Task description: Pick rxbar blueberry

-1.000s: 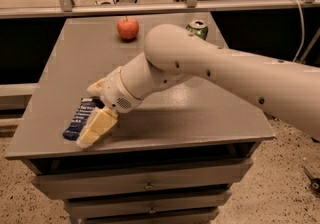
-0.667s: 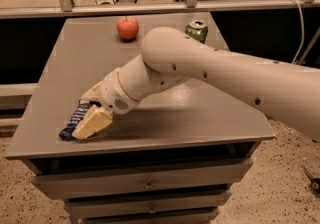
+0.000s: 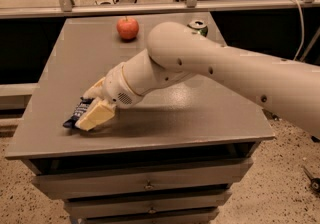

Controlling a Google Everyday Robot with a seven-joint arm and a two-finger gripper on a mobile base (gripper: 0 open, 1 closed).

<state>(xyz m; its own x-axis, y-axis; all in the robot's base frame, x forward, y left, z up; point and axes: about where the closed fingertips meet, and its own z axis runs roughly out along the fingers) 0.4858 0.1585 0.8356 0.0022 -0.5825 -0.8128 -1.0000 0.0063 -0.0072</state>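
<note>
The rxbar blueberry [image 3: 71, 119], a flat dark navy wrapped bar, lies near the front left corner of the grey table [image 3: 200, 118]. My gripper [image 3: 83, 112] reaches down over it from the right. Its cream fingers [image 3: 97, 115] stand on either side of the bar and are closed against it. Only the bar's left end sticks out past the near finger; the rest is hidden. The bar still rests on the table top.
A red apple [image 3: 128, 27] sits at the back of the table. A green soda can [image 3: 199, 26] stands at the back right, partly behind my arm [image 3: 210, 63]. Drawers [image 3: 145, 185] are below the table's front edge. A rail [image 3: 150, 8] runs behind the table.
My gripper has moved a little left onto the bar, and its fingers have drawn closer together around it. The bar has shifted slightly up in the picture.
</note>
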